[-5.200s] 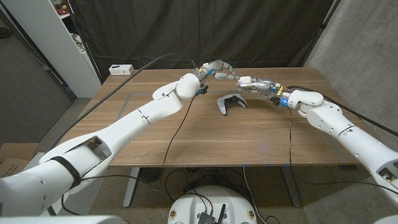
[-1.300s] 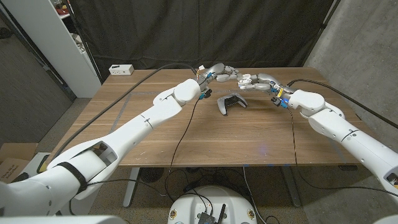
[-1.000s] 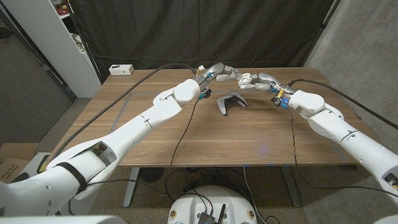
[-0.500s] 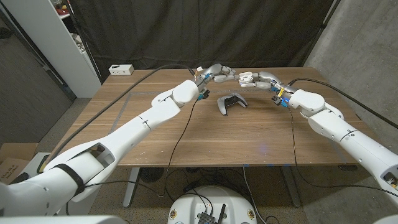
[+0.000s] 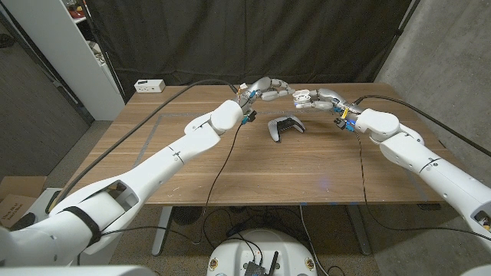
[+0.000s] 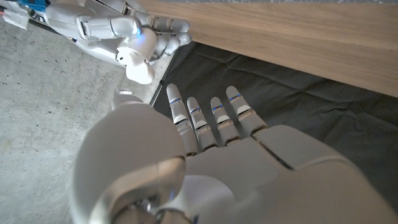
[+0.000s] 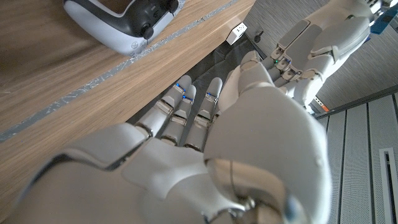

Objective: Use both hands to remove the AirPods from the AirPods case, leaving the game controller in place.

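Note:
Near the table's far edge my right hand (image 5: 318,98) grips the white AirPods case (image 5: 301,96) above the wood. In the left wrist view the case (image 6: 138,64) shows as a rounded white shape in the right hand's fingers (image 6: 118,25), a dark opening on its side. My left hand (image 5: 265,87) hovers just to the case's left, its fingers (image 6: 205,118) stretched out side by side with nothing seen in them. The white and black game controller (image 5: 285,126) lies on the table in front of both hands. The right wrist view also shows the controller (image 7: 134,18).
A white box (image 5: 149,85) sits at the table's (image 5: 307,169) back left corner. Black cables (image 5: 222,153) run across the wood from both wrists. Grey tape lines (image 5: 161,119) mark the left half. A dark curtain hangs behind the far edge.
The two hands touched at the case a second ago. Now the left hand has drawn slightly back to the left, leaving a small gap. The controller has not moved.

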`<action>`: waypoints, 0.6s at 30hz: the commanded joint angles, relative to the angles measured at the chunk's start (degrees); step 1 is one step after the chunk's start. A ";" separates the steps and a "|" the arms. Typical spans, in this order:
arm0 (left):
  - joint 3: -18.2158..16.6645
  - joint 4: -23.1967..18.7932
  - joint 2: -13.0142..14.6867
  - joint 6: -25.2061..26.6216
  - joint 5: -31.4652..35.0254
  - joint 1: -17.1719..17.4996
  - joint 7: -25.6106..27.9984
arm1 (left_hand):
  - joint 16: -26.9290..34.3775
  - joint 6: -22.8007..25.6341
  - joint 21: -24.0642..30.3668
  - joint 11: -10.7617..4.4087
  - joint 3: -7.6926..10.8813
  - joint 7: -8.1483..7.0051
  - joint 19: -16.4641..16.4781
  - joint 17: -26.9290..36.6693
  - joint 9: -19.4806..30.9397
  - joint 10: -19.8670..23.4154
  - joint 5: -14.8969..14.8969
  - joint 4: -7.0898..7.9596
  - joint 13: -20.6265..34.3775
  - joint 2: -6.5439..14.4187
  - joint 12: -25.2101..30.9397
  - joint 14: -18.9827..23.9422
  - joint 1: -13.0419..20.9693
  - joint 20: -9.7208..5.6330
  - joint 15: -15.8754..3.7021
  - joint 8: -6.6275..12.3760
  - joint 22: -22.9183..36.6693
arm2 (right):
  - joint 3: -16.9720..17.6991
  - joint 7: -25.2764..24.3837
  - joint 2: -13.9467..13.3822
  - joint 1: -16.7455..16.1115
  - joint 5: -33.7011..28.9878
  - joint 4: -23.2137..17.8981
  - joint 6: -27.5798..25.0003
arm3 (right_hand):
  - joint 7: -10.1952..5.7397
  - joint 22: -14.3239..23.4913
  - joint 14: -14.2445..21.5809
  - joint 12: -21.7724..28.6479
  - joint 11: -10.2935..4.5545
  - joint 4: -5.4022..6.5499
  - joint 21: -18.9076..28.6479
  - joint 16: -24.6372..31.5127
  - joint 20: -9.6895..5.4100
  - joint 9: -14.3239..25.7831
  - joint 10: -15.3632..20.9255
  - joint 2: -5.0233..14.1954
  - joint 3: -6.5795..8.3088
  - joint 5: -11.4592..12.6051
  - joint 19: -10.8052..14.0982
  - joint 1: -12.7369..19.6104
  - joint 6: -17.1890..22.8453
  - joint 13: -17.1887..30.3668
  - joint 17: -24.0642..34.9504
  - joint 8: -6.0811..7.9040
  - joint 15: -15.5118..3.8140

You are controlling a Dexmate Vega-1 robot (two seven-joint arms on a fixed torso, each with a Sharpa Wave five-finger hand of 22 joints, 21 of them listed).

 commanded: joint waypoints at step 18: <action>-3.76 -1.38 -0.23 -8.26 4.49 6.75 9.21 | 0.08 4.66 -0.19 -1.99 1.43 -3.27 -0.46 0.33 -0.45 -0.32 3.76 -5.45 1.32 1.23 0.06 -0.82 11.42 0.50 -3.50 2.77 -0.28 | -0.61 -3.99 -3.68 0.11 -2.81 -10.02 -12.09 | -1.30 0.05 1.04 0.53 1.60 -0.12 -0.07 0.42 0.11 5.25 0.14 0.69 -0.36 0.05 0.08 0.30 4.57 0.88 0.00 1.28 -9.95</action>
